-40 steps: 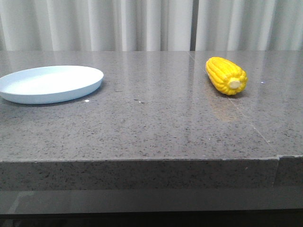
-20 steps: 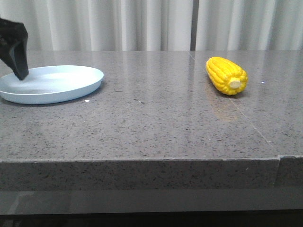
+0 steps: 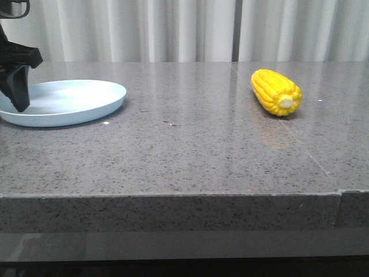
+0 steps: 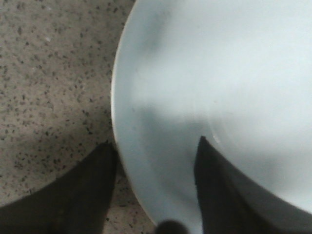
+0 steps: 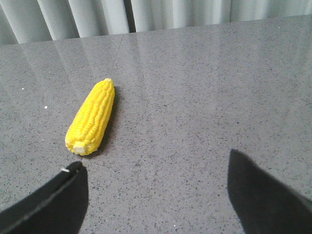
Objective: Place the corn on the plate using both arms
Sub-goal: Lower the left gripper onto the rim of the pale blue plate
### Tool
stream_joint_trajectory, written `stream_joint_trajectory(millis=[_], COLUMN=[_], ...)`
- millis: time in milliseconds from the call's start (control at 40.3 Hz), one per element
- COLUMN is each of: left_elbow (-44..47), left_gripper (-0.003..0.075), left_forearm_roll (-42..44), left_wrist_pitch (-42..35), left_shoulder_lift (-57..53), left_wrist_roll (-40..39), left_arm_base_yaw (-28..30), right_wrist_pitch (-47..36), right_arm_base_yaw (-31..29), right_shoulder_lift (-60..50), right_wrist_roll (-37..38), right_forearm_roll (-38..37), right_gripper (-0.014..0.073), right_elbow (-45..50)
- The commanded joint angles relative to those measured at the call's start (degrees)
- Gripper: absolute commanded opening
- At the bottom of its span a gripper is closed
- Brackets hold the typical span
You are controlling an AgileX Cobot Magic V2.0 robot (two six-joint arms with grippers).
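The pale blue plate [image 3: 81, 104] lies at the left of the grey stone table. My left gripper [image 3: 19, 103] hangs over the plate's left edge. In the left wrist view the left gripper [image 4: 155, 143] is open and empty; one finger [image 4: 83, 195] is outside the plate [image 4: 219, 73] and the other finger [image 4: 214, 190] is over it, so the rim lies between them. The yellow corn [image 3: 275, 92] lies on the table at the right, cream stub end toward the camera. My right gripper [image 5: 154, 159] is open and empty, short of the corn [image 5: 92, 117] and to one side.
White curtains [image 3: 173, 29] hang behind the table. The table's front edge [image 3: 173, 196] runs across the front view, with a seam [image 3: 339, 196] at the right. Bare stone lies between plate and corn.
The left gripper came into the front view from the left and has lowered at the plate's left edge. The corn and plate have not moved.
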Motion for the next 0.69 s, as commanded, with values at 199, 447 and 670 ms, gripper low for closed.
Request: stream_joint_trajectory(millis=[199, 447, 670], left_elbow=[-1.8, -4.2, -10.5], left_gripper=[-0.0020, -0.0020, -0.0020], left_forearm_roll=[-0.5, -4.7, -8.9], left_wrist_pitch=[-2.8, -4.7, -3.7], left_shoulder_lift=[-2.4, -3.8, -4.2], left_wrist_roll=[-0.1, -0.1, -0.1], left_arm_base_yaw=[-0.4, -0.4, -3.8], right_wrist_pitch=[-4.1, -4.1, -4.1], right_arm_base_yaw=[-0.3, -0.3, -0.3], right_shoulder_lift=[0.8, 0.8, 0.8], right_wrist_roll=[-0.5, -0.5, -0.5], right_forearm_roll=[0.0, 0.0, 0.0], right_gripper=[0.0611, 0.0611, 0.0611], right_elbow=[-2.1, -2.1, -2.1])
